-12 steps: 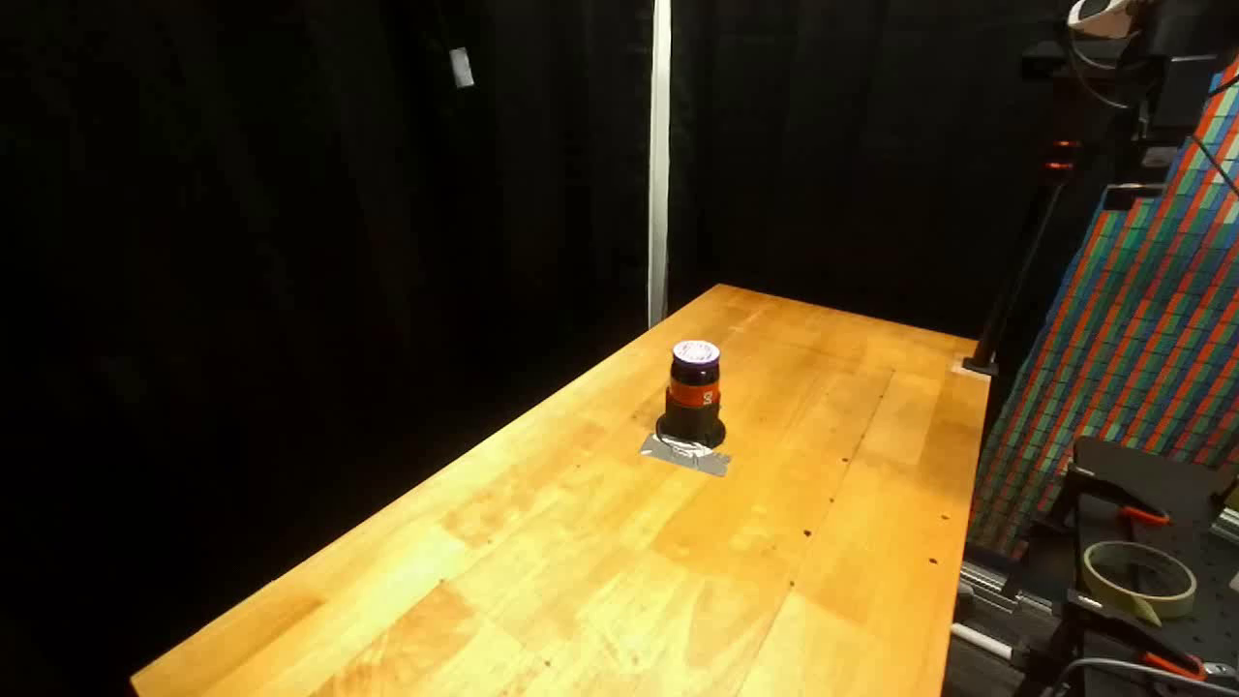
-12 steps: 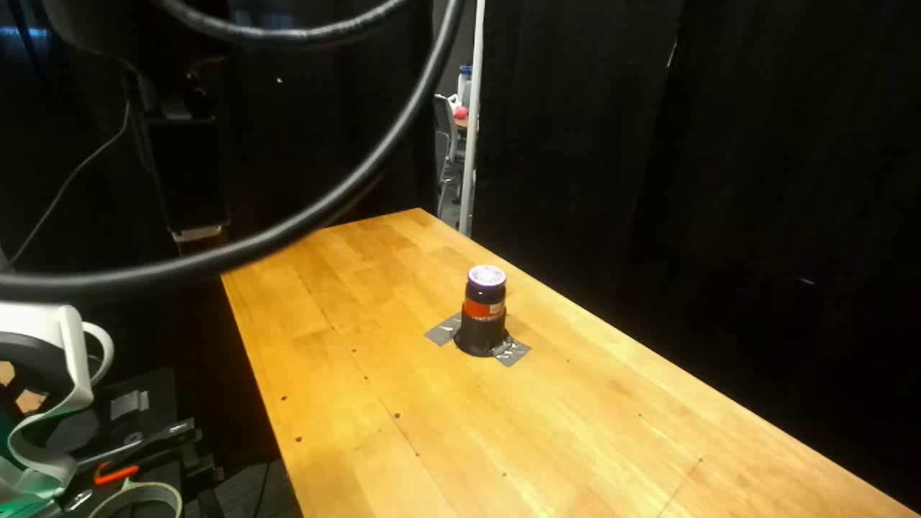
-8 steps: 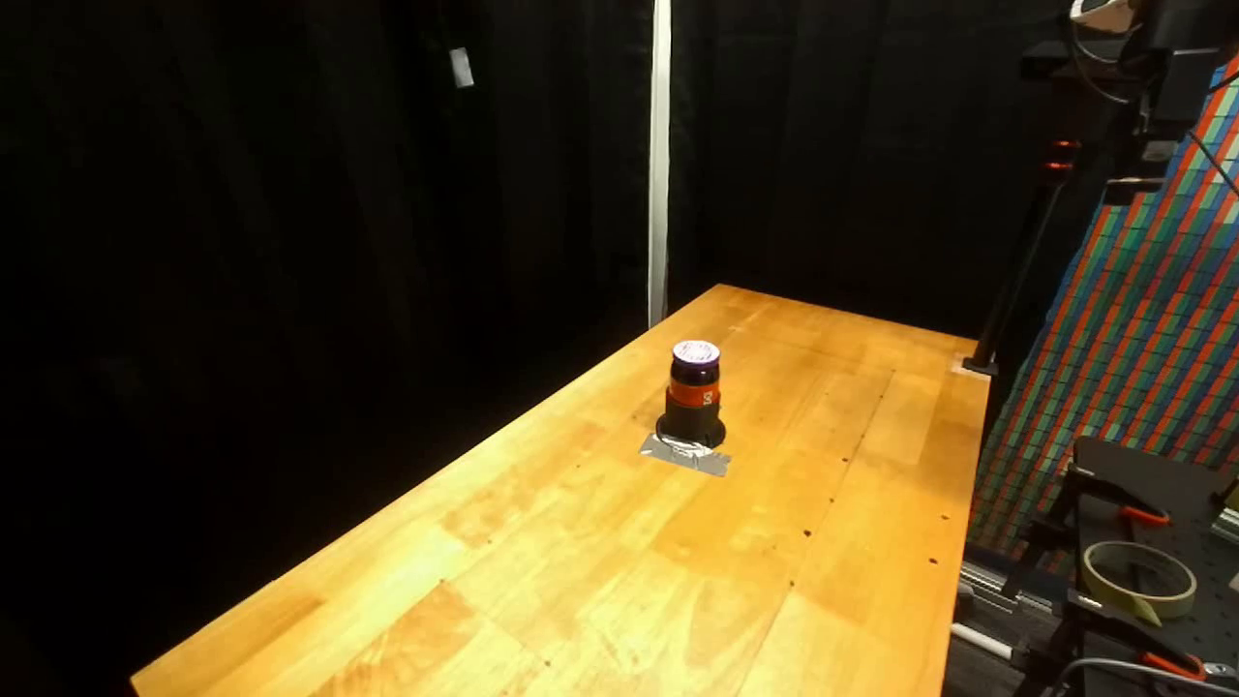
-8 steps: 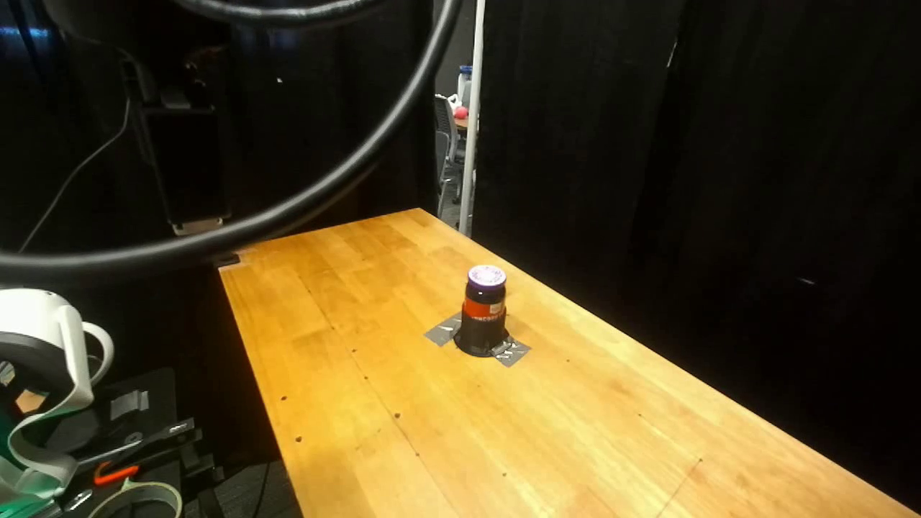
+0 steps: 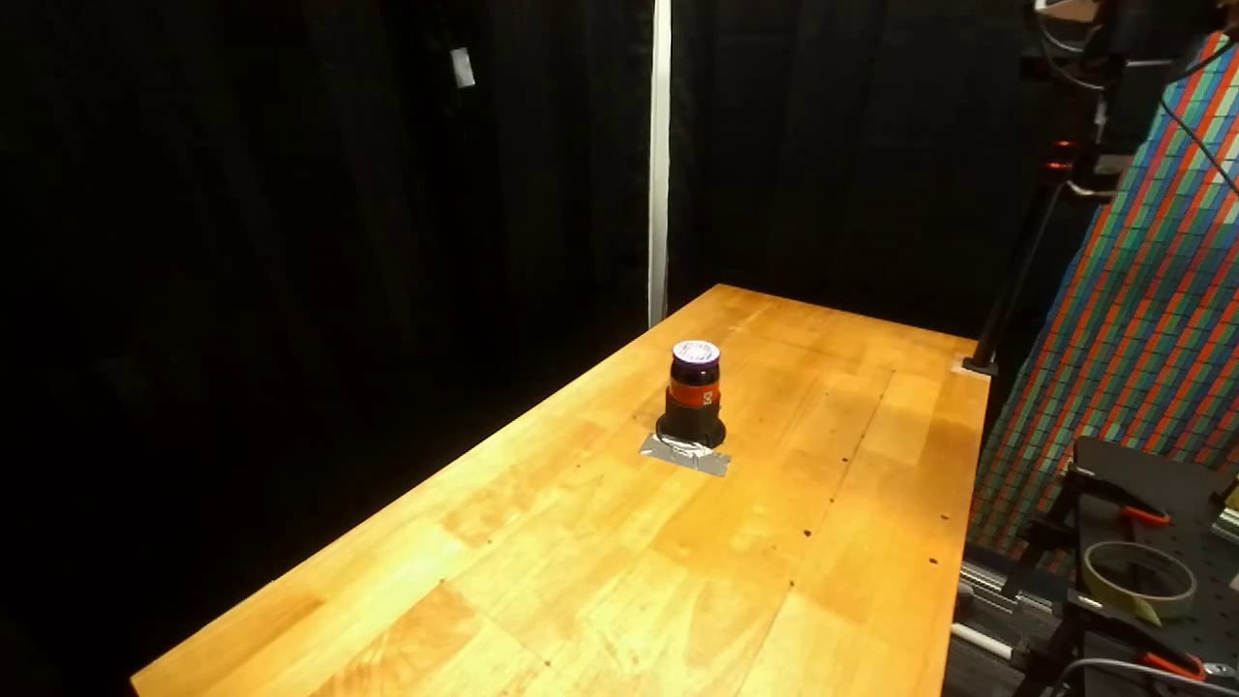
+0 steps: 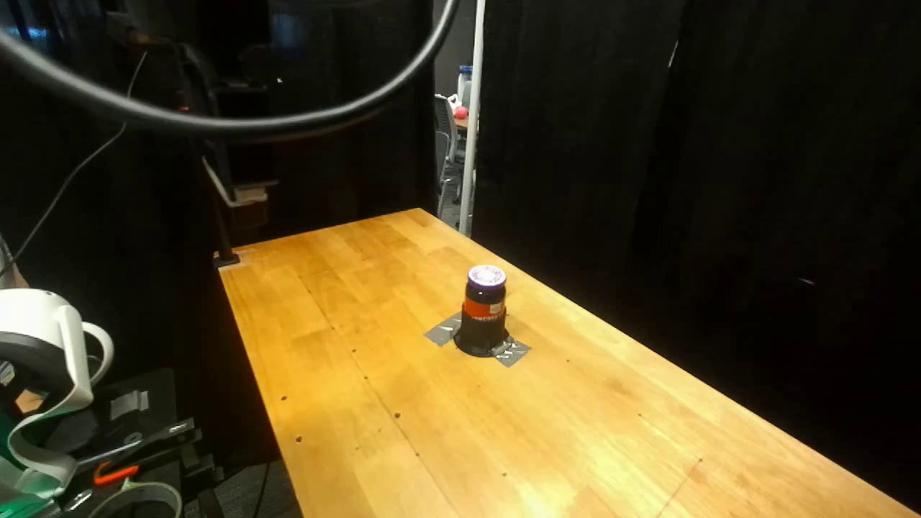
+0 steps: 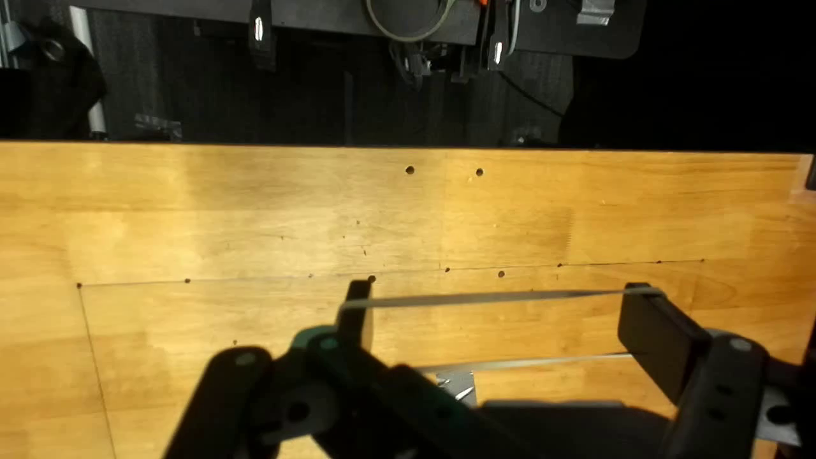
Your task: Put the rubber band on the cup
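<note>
Black curtain [image 5: 339,319] fills the left of an exterior view; to its right the wooden table [image 5: 542,581] carries the cup [image 5: 695,394], upright, orange-striped and pale-topped, grey tape [image 5: 685,457] at its foot; further right and higher my arm [image 5: 1128,106] hangs in shadow, the cup standing low and well apart from it; in the wrist view comes one finger [image 7: 350,322], then the rubber band [image 7: 484,298], stretched around both fingers in two strands, then the other finger [image 7: 660,344]; my claw [image 7: 503,319] is spread wide inside that loop, and past the lower strand a patch of tape shows on the table; whether I have the cup straight below me I cannot tell.
</note>
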Tool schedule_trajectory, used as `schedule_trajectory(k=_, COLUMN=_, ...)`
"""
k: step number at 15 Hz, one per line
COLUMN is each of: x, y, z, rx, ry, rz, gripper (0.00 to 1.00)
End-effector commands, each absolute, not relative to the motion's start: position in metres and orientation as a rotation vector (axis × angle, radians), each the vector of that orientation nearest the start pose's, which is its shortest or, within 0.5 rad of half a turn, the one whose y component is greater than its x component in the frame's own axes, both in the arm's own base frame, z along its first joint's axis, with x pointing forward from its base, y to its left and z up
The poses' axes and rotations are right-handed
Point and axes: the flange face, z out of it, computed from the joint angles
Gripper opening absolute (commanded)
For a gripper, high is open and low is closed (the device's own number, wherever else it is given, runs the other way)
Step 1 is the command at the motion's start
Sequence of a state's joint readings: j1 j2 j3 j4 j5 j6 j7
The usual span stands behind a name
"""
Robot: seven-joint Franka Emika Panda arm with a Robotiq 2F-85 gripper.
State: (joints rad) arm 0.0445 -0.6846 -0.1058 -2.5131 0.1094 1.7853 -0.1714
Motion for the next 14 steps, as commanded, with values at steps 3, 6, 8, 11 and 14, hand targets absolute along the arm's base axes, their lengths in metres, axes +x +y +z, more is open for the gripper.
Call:
schedule_trajectory(k=3, x=0.431, y=0.084, z=0.478, rx=-3.078, ry=-0.178, rz=0.129, gripper=1.00)
schedule_trajectory(k=6, x=0.479, y=0.124, z=0.456, rx=-3.097, ry=-0.142, rz=0.090, gripper=1.00)
schedule_trajectory(k=8, x=0.515, y=0.143, z=0.440, rx=-3.094, ry=-0.105, rz=0.033, gripper=1.00)
schedule_trajectory(k=11, x=0.571, y=0.161, z=0.417, rx=-3.067, ry=-0.045, rz=-0.089, gripper=1.00)
schedule_trajectory(k=14, x=0.619, y=0.161, z=0.390, rx=-3.080, ry=-0.035, rz=-0.204, gripper=1.00)
